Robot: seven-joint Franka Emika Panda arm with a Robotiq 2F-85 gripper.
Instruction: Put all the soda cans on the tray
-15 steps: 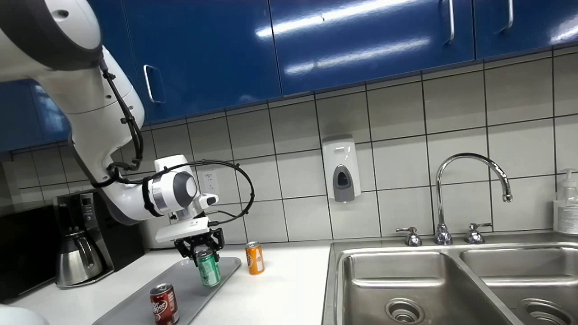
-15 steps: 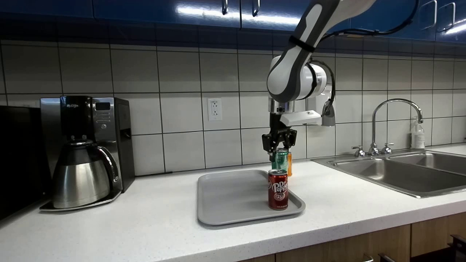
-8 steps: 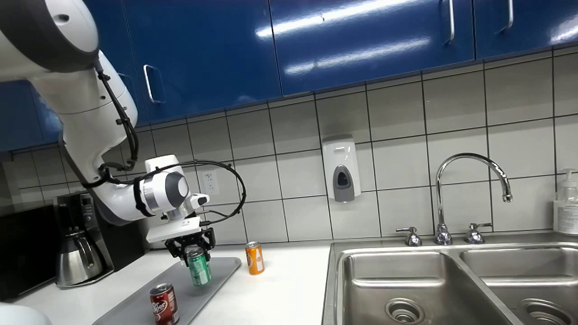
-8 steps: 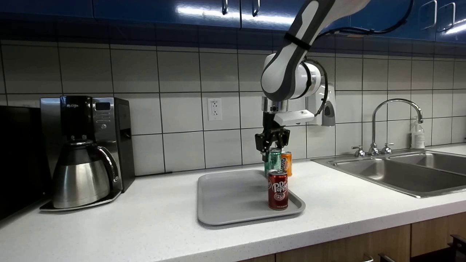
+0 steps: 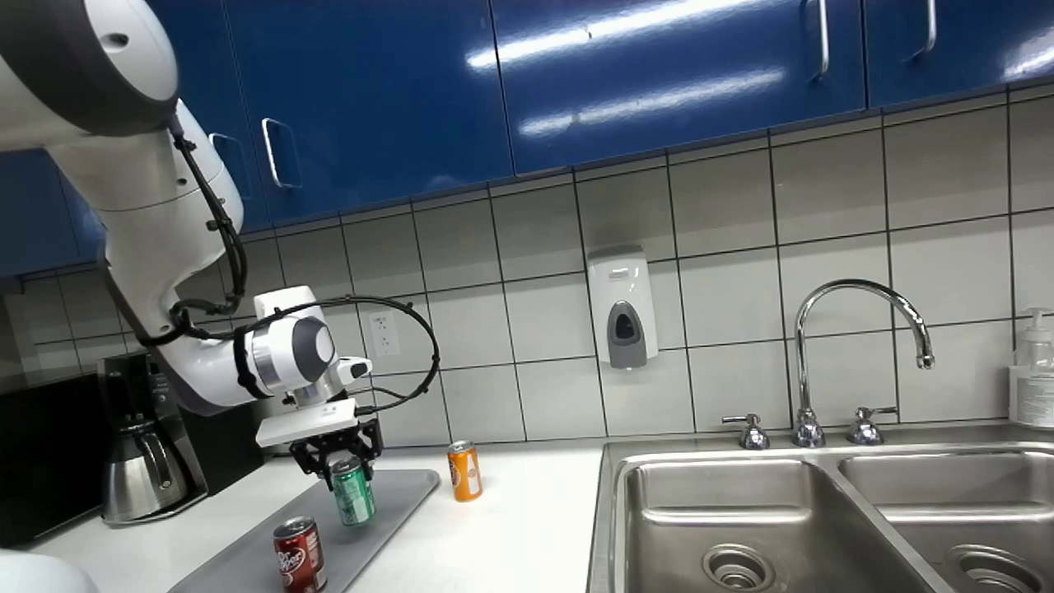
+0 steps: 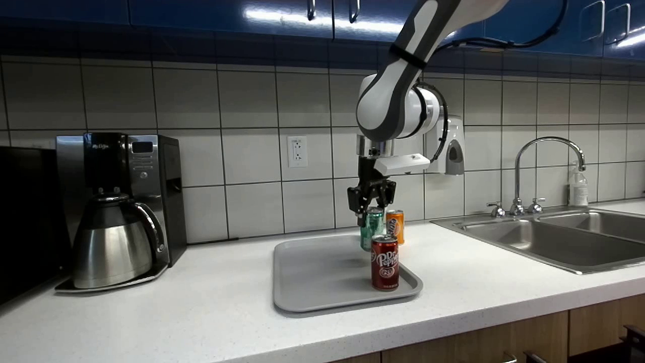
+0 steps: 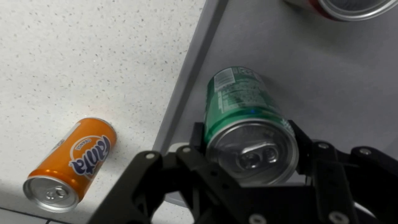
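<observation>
My gripper [image 7: 248, 143] is shut on the green can [image 7: 239, 96], with one finger on each side near its top. The gripper [image 5: 349, 474] and green can [image 5: 354, 498] also show in an exterior view, over the far part of the grey tray [image 5: 399, 494]. The can is upright or nearly so; I cannot tell whether its base touches the tray. The red can [image 6: 385, 264] stands upright on the near right part of the tray [image 6: 322, 275]. The orange can [image 5: 465, 472] stands on the white counter beside the tray; in the wrist view it [image 7: 74, 158] is at lower left.
A dark coffee maker with a steel pot [image 6: 113, 247] stands left of the tray. A steel double sink [image 5: 716, 494] with a faucet [image 5: 856, 284] is to the right. A tiled wall [image 6: 252, 156] runs behind, with blue cabinets [image 5: 659, 74] above.
My gripper has moved left in both exterior views, carrying the green can further over the tray. More of the orange can shows behind it. The red and orange cans have not moved.
</observation>
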